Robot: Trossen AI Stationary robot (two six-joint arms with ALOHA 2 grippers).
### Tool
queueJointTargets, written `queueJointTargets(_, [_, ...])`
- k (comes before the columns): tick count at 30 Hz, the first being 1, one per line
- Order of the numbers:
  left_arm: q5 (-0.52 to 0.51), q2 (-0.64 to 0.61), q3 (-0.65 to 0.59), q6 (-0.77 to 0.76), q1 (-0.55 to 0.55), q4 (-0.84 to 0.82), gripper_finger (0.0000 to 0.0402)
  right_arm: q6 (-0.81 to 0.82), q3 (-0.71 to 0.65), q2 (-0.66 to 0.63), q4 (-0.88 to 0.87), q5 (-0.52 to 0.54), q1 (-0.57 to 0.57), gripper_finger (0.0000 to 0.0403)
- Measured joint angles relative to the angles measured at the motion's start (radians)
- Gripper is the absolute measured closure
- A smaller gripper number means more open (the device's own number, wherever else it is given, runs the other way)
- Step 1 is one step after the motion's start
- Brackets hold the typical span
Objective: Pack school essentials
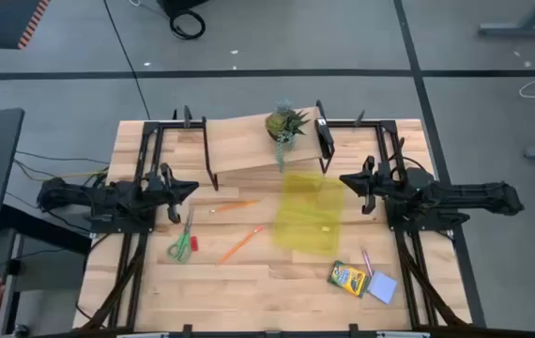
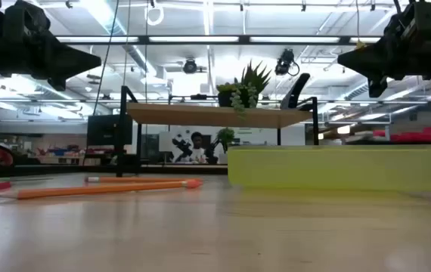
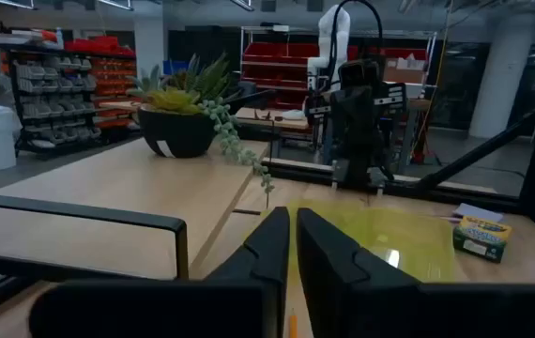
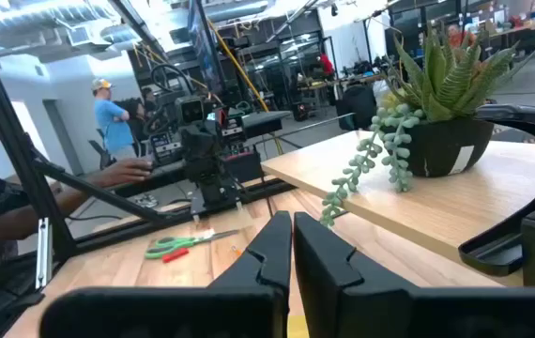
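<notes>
1. We are holding the left gripper (image 1: 191,187) clenched and empty above the green-handled scissors (image 1: 182,246).
2. We are keeping the right gripper (image 1: 346,182) clenched, empty, over the translucent yellow pouch (image 1: 309,222).
3. The crayon box (image 1: 347,278) is lying beside the blue notepad (image 1: 382,287), near the table's (image 1: 277,291) front right corner.

Both arms matte black throughout, built from blocky angular segments. Left hand (image 1: 191,188) and right hand (image 1: 344,180): each has two flat, tapered black fingers (image 3: 269,246). Black cables trail off the left arm. No markings legible.
</notes>
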Motion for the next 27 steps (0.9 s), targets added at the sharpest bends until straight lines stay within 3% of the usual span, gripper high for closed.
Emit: queueJointTargets(27, [0.000,0.000,0.000,0.000,0.000,0.000,0.0365,0.000,0.000,0.000,0.000,0.000,0.000,0.0380])
